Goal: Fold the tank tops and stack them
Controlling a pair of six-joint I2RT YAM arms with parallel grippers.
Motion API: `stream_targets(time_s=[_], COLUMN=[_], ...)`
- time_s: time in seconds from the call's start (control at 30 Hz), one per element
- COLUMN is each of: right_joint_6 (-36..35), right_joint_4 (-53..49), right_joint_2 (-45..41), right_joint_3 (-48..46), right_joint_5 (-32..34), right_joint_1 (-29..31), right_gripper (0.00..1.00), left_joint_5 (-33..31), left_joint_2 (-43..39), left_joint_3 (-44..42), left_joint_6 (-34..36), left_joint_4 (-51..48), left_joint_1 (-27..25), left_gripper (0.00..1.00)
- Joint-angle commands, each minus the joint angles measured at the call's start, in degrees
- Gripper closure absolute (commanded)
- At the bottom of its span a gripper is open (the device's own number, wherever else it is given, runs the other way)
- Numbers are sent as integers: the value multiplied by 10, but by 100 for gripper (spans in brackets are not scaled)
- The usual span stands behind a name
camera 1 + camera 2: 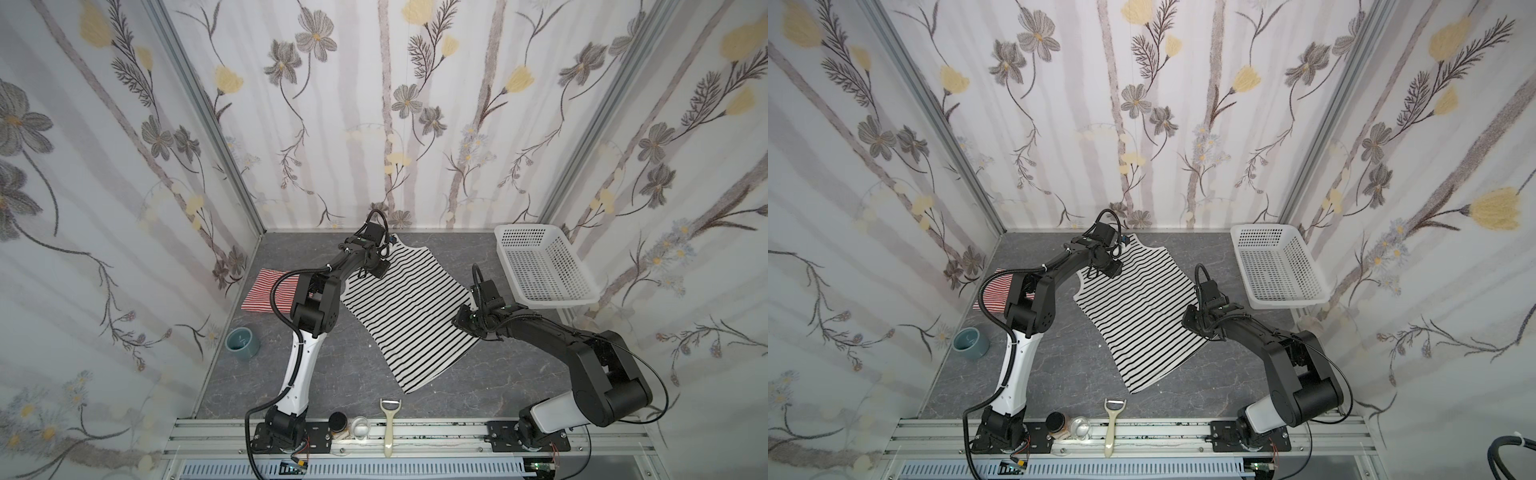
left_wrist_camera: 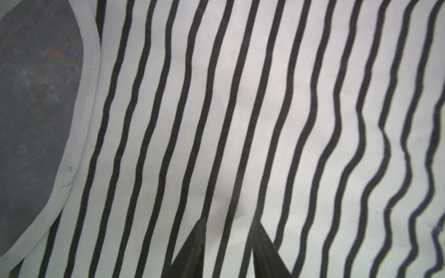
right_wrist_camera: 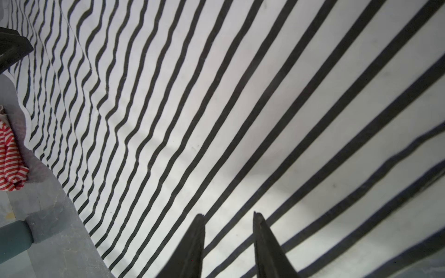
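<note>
Black-striped tank top (image 1: 409, 316) spread flat on the worktop (image 1: 332, 374).
Left claw (image 2: 228, 222) near its armhole, right claw (image 3: 228, 215) at its side edge: both parted over the cloth, seemingly pinching nothing.

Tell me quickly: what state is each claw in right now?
Left claw: open, empty, at the black-striped tank top.
Right claw: open, empty too.

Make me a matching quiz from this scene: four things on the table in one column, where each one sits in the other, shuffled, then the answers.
1 black-striped tank top
2 red-striped tank top
3 basket
4 peeler

A far right corner
B near front edge
C spread across the middle
D left side

Pairs: 1-C, 2-D, 3-A, 4-B
</note>
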Motion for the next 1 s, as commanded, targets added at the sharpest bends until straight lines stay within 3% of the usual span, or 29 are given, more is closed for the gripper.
stream_targets(time_s=[0.0,0.43,0.97], right_joint_6=[8,-45,-110], right_joint_4=[32,-18,-169], right_joint_2=[17,126,348], right_joint_3=[0,102,447], right_joint_5=[15,1,-28], right_joint_1=[1,-76,-126], right_gripper=[64,63,63], left_joint_5=[2,20,47], left_joint_2=[0,-92,-266], left_joint_3=[-2,-170,-425], left_joint_6=[-10,-26,-46], left_joint_4=[-6,21,55], left_joint_1=[8,29,26], left_gripper=[67,66,65])
